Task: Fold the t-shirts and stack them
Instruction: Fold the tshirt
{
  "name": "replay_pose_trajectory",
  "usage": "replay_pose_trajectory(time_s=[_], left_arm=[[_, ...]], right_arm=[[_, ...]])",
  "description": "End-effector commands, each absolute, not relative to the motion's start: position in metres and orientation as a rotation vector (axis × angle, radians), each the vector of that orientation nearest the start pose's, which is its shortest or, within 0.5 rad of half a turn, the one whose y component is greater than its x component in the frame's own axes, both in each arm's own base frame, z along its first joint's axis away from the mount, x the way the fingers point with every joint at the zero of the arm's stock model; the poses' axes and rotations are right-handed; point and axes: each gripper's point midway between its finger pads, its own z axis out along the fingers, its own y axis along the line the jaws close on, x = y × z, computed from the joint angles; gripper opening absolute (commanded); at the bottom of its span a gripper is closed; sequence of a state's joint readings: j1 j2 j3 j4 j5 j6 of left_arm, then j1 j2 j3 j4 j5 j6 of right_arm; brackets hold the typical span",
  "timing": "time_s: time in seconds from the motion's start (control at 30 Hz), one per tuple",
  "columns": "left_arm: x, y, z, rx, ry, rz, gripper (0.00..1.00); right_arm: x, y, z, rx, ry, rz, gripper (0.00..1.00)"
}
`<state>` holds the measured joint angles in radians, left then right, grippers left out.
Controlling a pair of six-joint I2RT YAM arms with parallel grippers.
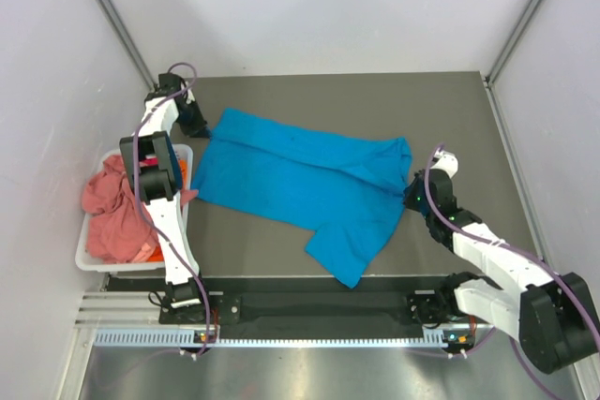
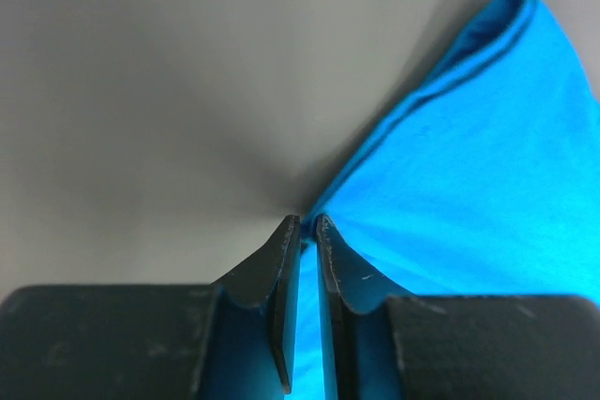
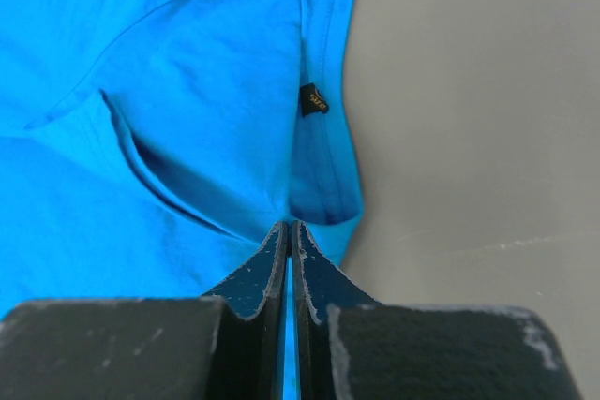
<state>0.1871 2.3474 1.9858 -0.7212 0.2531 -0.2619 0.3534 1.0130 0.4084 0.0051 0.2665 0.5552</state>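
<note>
A turquoise-blue t-shirt (image 1: pixel 300 180) lies spread across the grey table, one part reaching toward the front edge. My left gripper (image 1: pixel 199 124) is shut on its far-left edge; the left wrist view shows blue cloth (image 2: pixel 469 166) pinched between the fingertips (image 2: pixel 307 222). My right gripper (image 1: pixel 411 194) is shut on the shirt's right edge near the collar; the right wrist view shows the neck opening with a small black label (image 3: pixel 314 98) just beyond the closed fingertips (image 3: pixel 290 227). Salmon-pink t-shirts (image 1: pixel 112 208) with a bit of orange lie piled in the basket.
A white plastic basket (image 1: pixel 178 154) stands at the table's left edge beside the left arm. Grey table surface (image 1: pixel 469 119) lies beyond the shirt. White walls enclose the back and sides. A metal rail (image 1: pixel 309 336) runs along the front.
</note>
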Motion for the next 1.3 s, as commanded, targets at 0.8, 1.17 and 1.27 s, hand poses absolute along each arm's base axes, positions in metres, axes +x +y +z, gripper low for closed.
replay_pose_trajectory(time_s=[0.8, 1.17, 1.27], left_arm=[[0.575, -0.053, 0.118, -0.287, 2.321, -0.595, 0.24], [0.61, -0.052, 0.087, -0.352, 2.302, -0.592, 0.24], [0.614, -0.045, 0.077, -0.379, 2.307, -0.542, 0.24]], right_arm=[[0.337, 0.08, 0.097, 0.412, 2.185, 0.226, 0.38], [0.432, 0.061, 0.085, 0.429, 2.212, 0.283, 0.36], [0.449, 0.067, 0.076, 0.405, 2.221, 0.34, 0.34]])
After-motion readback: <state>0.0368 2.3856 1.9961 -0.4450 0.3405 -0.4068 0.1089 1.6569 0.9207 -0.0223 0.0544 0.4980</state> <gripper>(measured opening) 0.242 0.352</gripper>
